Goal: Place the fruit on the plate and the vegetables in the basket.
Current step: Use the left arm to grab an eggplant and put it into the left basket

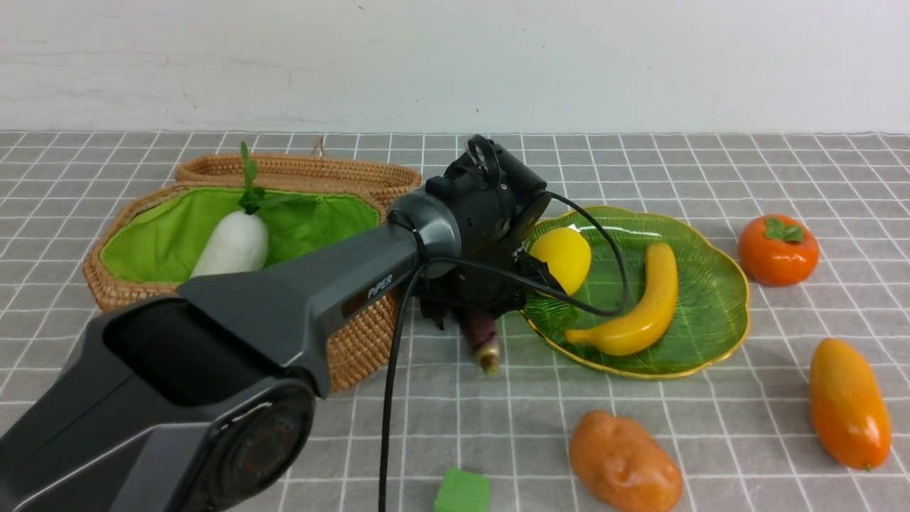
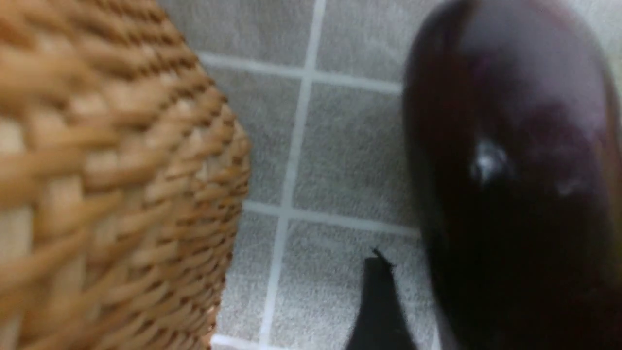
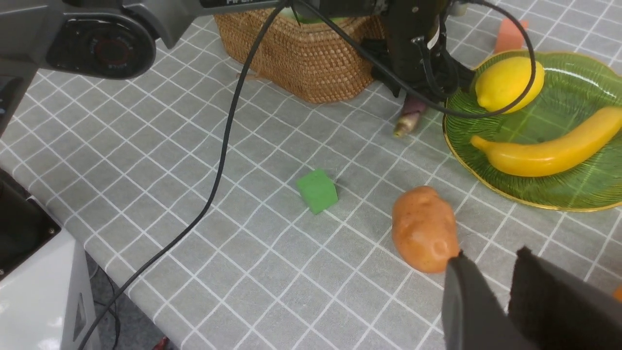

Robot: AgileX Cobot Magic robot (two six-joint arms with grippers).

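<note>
My left gripper (image 1: 475, 313) is down between the wicker basket (image 1: 355, 341) and the green plate (image 1: 711, 313), over the dark purple eggplant (image 2: 515, 170). One black finger (image 2: 379, 301) shows beside the eggplant with a strip of cloth between them; the other finger is hidden. Only the eggplant's stem end (image 1: 485, 345) shows in the front view. The white radish (image 1: 231, 245) lies in the basket. Lemon (image 1: 561, 257) and banana (image 1: 633, 313) rest on the plate. Persimmon (image 1: 778, 250), mango (image 1: 849, 404) and potato (image 1: 624, 462) lie on the cloth. My right gripper (image 3: 490, 255) hovers high up, slightly open and empty.
A small green cube (image 1: 462, 492) sits near the front edge, left of the potato. An orange cube (image 3: 509, 35) lies behind the plate. The left arm's cable (image 3: 221, 146) trails across the cloth. The table's front edge and a white base (image 3: 43, 296) lie near the left arm.
</note>
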